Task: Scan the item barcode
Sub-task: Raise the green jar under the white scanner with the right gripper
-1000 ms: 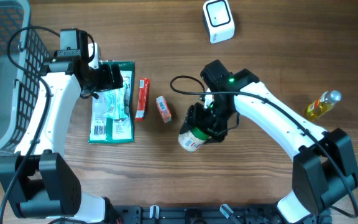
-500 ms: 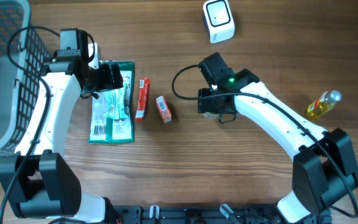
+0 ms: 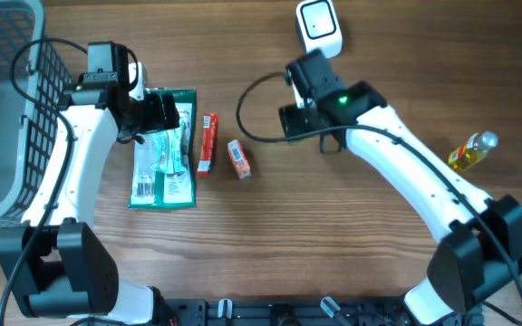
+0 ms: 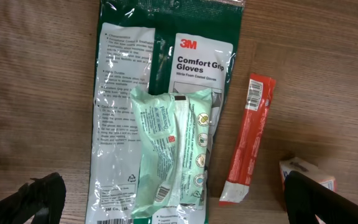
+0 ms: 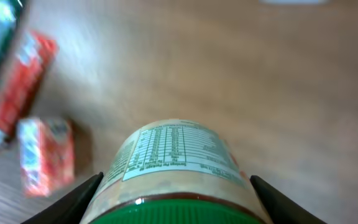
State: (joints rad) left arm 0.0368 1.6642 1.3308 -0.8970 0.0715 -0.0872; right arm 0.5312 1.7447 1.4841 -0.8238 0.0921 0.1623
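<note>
The jar, green-lidded, looks rigid, smooth and fairly heavy. The right fingers clamp its body above the desk, near the scanner; a hold just below the lid leaves the label free. The left fingers gape empty over the glove pack. One each: basket, glove pack, pouch, scanner, jar, yellow bottle, red stick, red box.

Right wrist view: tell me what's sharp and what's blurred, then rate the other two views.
Right wrist view: the jar label is fairly sharp, the red box and table behind it smeared; left wrist view: crisp, gloves pack print readable; overhead view: sharp and evenly lit, the scanner clear-edged.
</note>
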